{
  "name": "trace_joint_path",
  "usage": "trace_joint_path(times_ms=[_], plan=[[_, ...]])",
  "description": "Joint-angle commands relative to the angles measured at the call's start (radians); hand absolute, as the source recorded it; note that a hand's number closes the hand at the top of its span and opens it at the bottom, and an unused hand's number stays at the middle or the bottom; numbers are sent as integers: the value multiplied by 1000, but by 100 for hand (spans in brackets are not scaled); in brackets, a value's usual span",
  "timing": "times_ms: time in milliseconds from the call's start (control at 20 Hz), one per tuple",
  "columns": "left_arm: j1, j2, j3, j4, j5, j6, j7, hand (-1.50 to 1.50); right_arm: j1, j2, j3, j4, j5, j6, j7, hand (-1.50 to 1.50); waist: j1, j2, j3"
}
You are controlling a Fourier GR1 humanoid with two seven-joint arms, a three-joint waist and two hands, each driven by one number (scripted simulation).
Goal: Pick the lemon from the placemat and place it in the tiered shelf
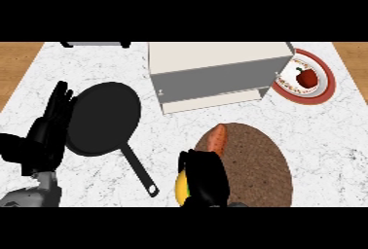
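Leftmost, the left hand (49, 127) shows near the view's left edge over the white marbled surface (327, 131), its black fingers straight and pointing up, holding nothing; their tips reach up beside the rim of the black frying pan (102, 118). That pan lies just to the hand's right, with nothing visible inside it, and its thin handle runs down and to the right toward the lower edge.

Right of the pan's handle, the right hand (206, 179) comes in from the bottom edge, over the left edge of the brown oval placemat (259, 165). Its fingers are curled round the lemon (182, 186), of which only a yellow sliver shows at the hand's left side, at the near left edge of the placemat. Whether the lemon rests on the mat or is lifted off it cannot be told. Just above the hand, an orange, elongated vegetable (216, 139) lies on the upper left part of the placemat.

Further back, near the middle, stands the tiered shelf (215, 73), a pale top with a grey tier and a lower pale tier below it; no item shows on the visible tiers.

At the right, partly behind the shelf's corner, sits a red-rimmed plate (320, 92) holding a red pepper (307, 78) with a green stem.
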Motion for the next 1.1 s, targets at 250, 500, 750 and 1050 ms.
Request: trace_joint_path(times_ms=[250, 500, 750, 1050], plan=[[18, 13, 12, -40, -2, 1, 41, 0, -139, 12, 17, -356, -46, -193, 308, 150, -6, -6, 1], [29, 3, 15, -36, 16, -14, 28, 0, -314, 11, -95, -439, 32, -90, 497, 150, -9, -6, 0], [33, 12, 32, -12, 9, -27, -9, 0, -352, 11, -197, -439, 49, 33, 461, 150, -12, -2, 1], [-12, 11, 48, 38, 8, -38, -33, 0, -391, 11, -321, -342, 54, -51, 362, 150, -10, 1, 1]])
